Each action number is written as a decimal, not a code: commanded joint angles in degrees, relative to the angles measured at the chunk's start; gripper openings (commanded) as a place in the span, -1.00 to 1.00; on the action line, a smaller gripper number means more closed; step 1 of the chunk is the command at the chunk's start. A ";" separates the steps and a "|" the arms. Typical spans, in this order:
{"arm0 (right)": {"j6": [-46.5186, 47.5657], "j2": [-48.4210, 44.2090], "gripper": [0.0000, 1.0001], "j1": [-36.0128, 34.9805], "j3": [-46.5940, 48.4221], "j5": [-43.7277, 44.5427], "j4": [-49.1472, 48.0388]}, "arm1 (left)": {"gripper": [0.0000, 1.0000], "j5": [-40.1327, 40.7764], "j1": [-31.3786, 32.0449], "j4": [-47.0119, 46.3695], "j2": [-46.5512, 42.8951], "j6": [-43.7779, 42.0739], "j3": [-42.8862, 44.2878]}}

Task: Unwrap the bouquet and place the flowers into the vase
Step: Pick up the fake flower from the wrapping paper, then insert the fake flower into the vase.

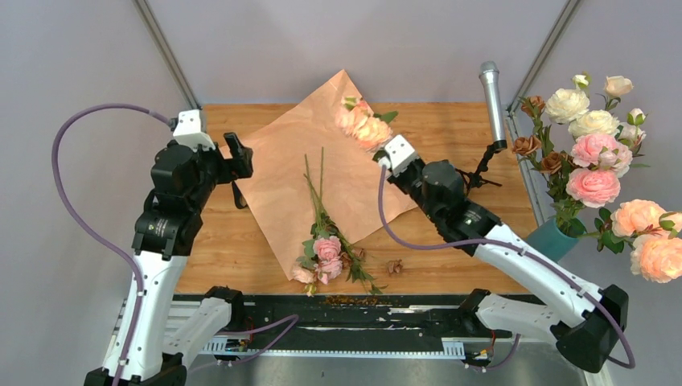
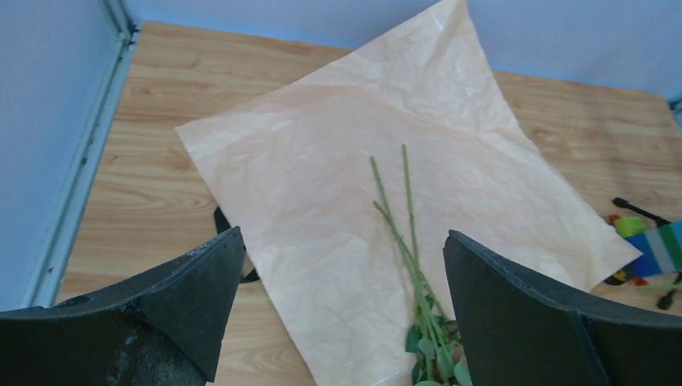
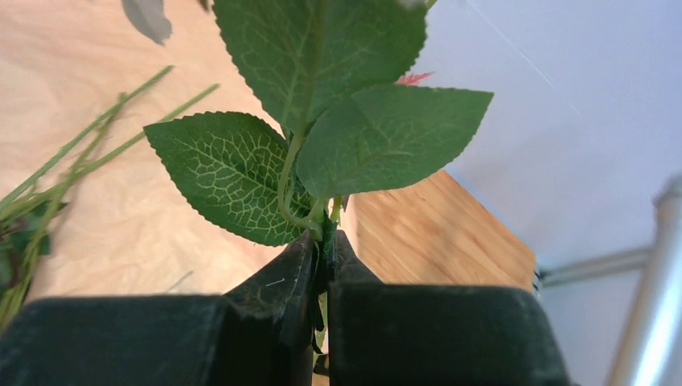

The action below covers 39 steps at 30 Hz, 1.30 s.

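Backdrop: grey walls, wooden surface (image 1: 233, 257), paper (image 1: 281, 161) spread flat.
Left: my left pincer (image 2: 342, 241) wide open, empty, over the paper's edge.
Middle: flowers (image 1: 326, 249) lying on the paper's near corner.
Right: my right pincer (image 3: 322, 249) clamped on one rose stem (image 3: 288, 181); vase (image 1: 551, 239) beyond, far right.
Next: I should swing across, stem-end down, letting go only inside.

Bright, even light from above, shadows faint and short on the table (image 1: 450, 129); peach roses (image 1: 655, 256) at the right edge glare nearly white; top and left wrist views sharp; right wrist view sharp only on the near leafy stem (image 3: 322, 145), paper (image 3: 104, 209) and stems (image 3: 96, 129) behind blurred.
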<state>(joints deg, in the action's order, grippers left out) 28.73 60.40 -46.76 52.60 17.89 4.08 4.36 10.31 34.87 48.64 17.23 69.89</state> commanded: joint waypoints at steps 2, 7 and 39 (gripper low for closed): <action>-7.28 -4.15 -1.00 6.96 9.49 2.76 11.70 | 1.00 8.20 -0.29 -4.94 -1.71 -5.62 -6.29; -7.19 -5.13 -1.00 13.79 16.43 6.44 19.14 | 1.00 9.54 -0.29 -6.63 -1.89 -8.00 -10.76; 2.69 -5.93 -1.00 33.33 37.23 30.48 32.93 | 1.00 17.30 2.82 -12.30 -1.89 -15.29 -21.64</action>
<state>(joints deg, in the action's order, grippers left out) 29.82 54.59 -14.13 87.44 42.74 36.60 19.94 12.29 25.23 46.70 3.57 48.45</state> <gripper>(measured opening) 0.044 0.998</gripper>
